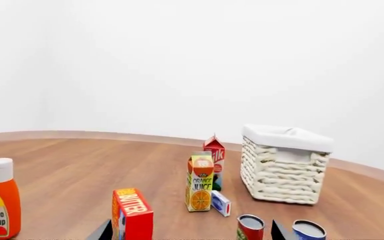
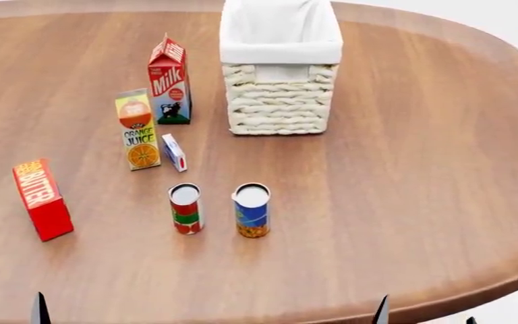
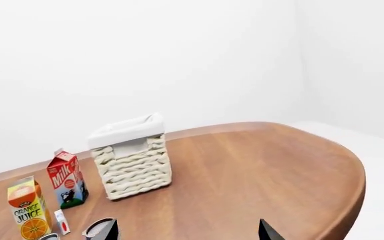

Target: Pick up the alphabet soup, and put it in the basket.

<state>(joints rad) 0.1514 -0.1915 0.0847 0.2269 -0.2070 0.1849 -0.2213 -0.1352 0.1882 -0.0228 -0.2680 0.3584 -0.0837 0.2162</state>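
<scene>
The alphabet soup point(image 2: 251, 210) is a small can with a blue and yellow label and a pale top; it stands upright on the wooden table point(image 2: 403, 169), on the robot's side of the basket point(image 2: 280, 74) and well apart from it, with nothing touching it; in the left wrist view only the soup can's top point(image 1: 309, 230) peeks in at the edge.

The basket is big, cream-white and woven, with a white cloth folded over its rim; it sits at the far side of the table; it looks empty.

Just beside the soup, on its left, stands a red and green can point(image 2: 185, 208); the two cans do not touch.

To the left of the basket stands a milk carton point(image 2: 169, 81); nearer the robot than that is an orange juice carton point(image 2: 137, 129), with a small white and blue box point(image 2: 175, 152) close beside it; farther left of the basket lies a red butter box point(image 2: 41, 200).

A ketchup bottle point(image 1: 0, 199) shows only in the left wrist view, far off to one side of the basket.

The left gripper point(image 1: 188, 232) shows two dark finger tips set wide apart with nothing between them; the right gripper point(image 3: 188, 231) is the same, spread wide and holding nothing; both are on the robot's side of the basket, well away from it.
</scene>
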